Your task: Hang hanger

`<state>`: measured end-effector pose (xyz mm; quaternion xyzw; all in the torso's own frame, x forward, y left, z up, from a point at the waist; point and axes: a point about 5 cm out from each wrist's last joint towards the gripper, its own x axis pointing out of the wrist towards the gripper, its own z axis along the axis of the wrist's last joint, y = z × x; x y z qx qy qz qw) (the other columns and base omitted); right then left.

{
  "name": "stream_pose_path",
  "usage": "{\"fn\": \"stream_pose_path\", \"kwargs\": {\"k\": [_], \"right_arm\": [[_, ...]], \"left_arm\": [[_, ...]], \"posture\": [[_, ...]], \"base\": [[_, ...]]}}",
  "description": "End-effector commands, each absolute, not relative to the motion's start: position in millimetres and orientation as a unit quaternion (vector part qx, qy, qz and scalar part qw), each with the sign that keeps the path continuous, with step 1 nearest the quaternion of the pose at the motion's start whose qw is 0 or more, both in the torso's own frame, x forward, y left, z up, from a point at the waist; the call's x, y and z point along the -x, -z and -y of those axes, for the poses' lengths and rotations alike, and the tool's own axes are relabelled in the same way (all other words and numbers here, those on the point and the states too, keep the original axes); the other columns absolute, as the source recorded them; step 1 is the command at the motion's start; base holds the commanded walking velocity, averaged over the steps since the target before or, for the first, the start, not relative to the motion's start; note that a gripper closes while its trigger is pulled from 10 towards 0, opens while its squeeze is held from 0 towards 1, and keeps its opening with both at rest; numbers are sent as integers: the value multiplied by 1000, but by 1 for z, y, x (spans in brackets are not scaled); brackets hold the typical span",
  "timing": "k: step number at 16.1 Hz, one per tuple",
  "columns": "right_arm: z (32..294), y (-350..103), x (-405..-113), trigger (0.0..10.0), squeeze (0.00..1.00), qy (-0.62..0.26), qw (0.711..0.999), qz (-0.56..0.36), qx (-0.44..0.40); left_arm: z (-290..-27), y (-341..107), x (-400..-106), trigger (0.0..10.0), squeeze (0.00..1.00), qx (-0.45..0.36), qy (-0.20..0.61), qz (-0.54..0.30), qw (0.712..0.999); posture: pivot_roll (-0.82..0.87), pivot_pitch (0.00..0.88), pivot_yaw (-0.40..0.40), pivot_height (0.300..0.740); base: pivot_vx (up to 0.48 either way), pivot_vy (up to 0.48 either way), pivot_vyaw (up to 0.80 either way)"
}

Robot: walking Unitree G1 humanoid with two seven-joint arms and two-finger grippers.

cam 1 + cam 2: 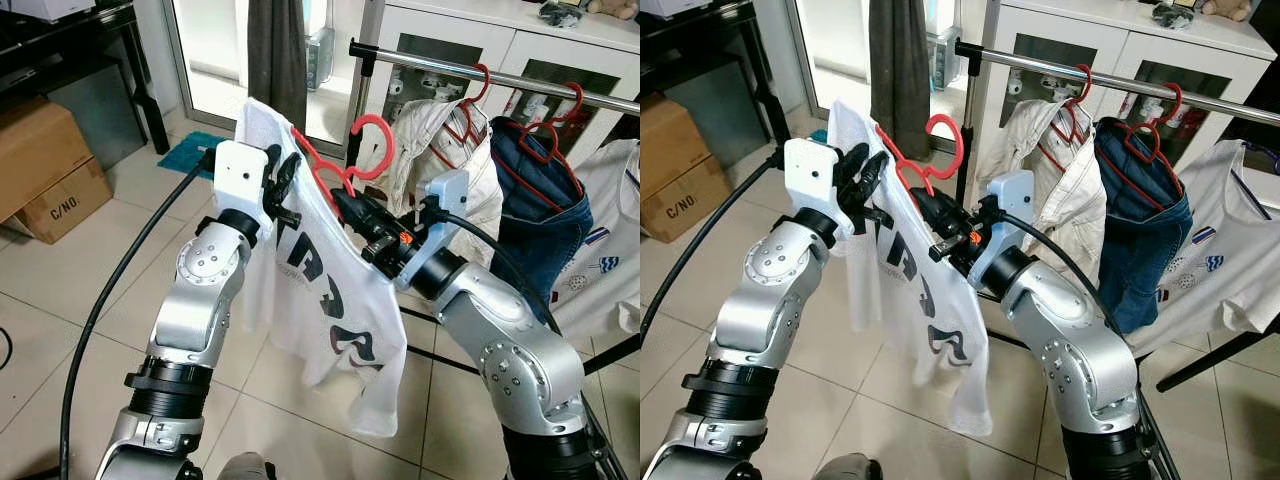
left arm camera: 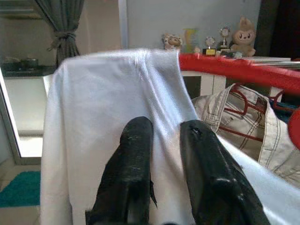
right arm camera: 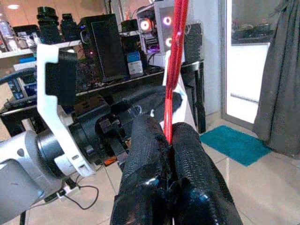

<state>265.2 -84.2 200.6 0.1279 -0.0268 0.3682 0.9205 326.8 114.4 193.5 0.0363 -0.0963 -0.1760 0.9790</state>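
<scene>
The right end effector is pinching the red hanger tight between its fingers. The left end effector is open at the white T-shirt draped over that hanger, its fingers apart. The whole thing is hanging in the air just in front of the metal rail, where a beige jacket and jeans are already hanging.

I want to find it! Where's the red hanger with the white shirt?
The red hanger carrying the white T-shirt is held up between both grippers at the picture's middle, its hook left of and below the metal rail.
</scene>
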Motion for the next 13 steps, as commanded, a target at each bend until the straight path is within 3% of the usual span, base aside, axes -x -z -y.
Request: {"fn": "stream_pose_path", "kwargs": {"k": [1,10,13], "right_arm": [[85,-213,-261,0,0,-374,917,57,-129],[86,-214,-260,0,0,-372,917,58,-131],[91,-205,-265,0,0,-349,932,27,-96]], "left_arm": [[-111,-197,-330,0,0,-38,186,97,977],[-118,-199,-334,0,0,-27,173,95,980],[-118,-202,-330,0,0,-23,175,102,979]], "posture": [[98,0,-4,740],[97,0,-3,740],[102,0,-13,740]], "base": [[0,0,0],[0,0,0],[0,0,0]]}}
